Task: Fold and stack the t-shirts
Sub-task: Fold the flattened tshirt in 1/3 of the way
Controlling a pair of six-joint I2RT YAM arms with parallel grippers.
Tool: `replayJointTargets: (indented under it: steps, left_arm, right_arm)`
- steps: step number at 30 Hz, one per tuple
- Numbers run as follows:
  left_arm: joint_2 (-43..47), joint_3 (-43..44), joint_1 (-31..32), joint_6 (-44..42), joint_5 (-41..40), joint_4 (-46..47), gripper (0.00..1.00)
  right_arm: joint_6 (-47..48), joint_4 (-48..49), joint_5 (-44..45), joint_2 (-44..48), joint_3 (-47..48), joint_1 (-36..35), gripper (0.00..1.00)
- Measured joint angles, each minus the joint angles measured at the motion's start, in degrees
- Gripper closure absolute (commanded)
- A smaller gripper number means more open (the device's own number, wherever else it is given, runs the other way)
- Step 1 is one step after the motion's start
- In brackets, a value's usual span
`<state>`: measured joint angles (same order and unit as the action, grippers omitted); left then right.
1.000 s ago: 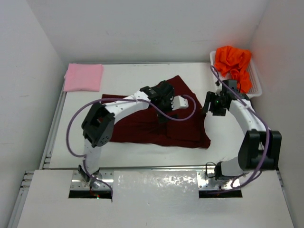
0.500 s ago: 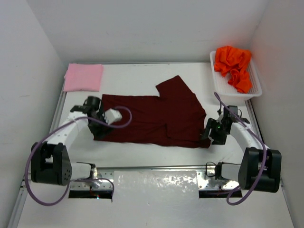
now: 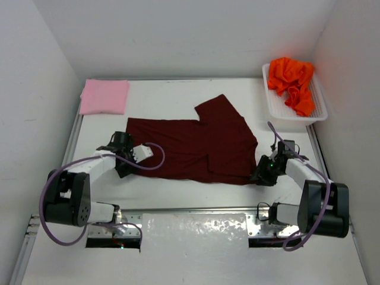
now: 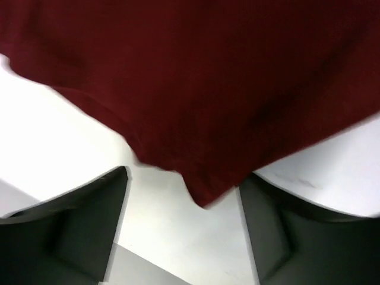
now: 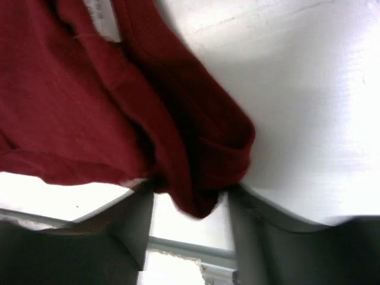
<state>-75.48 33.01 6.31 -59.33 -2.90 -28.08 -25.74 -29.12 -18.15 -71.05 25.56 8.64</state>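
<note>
Since 1 second ago I've brought both arms down to the near corners of the maroon t-shirt, spread on the counter, for folding. My left tool sits released astride its corner; whether the right tool grips, I cannot tell.

The dark maroon t-shirt lies spread flat across the middle of the table, one sleeve pointing to the far side and its near right corner bunched into a thick fold. The light pink t-shirt sits folded square at the far left corner. The bright orange t-shirt lies crumpled in the white basket at far right.
</note>
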Motion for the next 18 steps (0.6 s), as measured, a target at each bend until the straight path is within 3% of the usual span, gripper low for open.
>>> replayJointTargets:
  steps: [1,2,4,5,11,17,18]
  left_arm:
    - [-0.68,-0.04,0.0,0.22,-0.83,1.9,0.49]
    - [-1.33,-0.09,0.0,0.61,-1.36,3.45,0.58]
    - [-3.1,-0.33,0.04,1.2,-2.49,6.27,0.96]
    - [-4.07,-0.52,0.07,1.49,-3.21,7.54,1.0]
    - [-2.95,-1.57,0.09,1.36,-3.63,7.72,1.0]
    - [5.25,-2.16,0.09,1.38,-1.07,-7.56,1.0]
    - [6.56,-2.16,0.09,1.38,-0.98,-9.84,0.95]
  right_arm:
    - [-0.35,1.07,0.0,-0.74,-0.26,0.04,0.71]
    - [-0.63,1.75,-0.31,-1.68,-0.35,0.24,0.9]
    - [-1.29,3.28,-0.46,-2.82,-0.63,0.59,1.0]
    - [-1.99,3.5,-0.74,-2.97,-0.66,1.01,1.0]
    - [-2.14,3.06,2.05,0.74,-1.7,3.06,1.0]
    - [-1.81,-2.84,5.95,10.21,-2.45,3.67,1.0]
    - [-2.29,-3.61,5.97,11.93,-2.84,3.67,1.0]
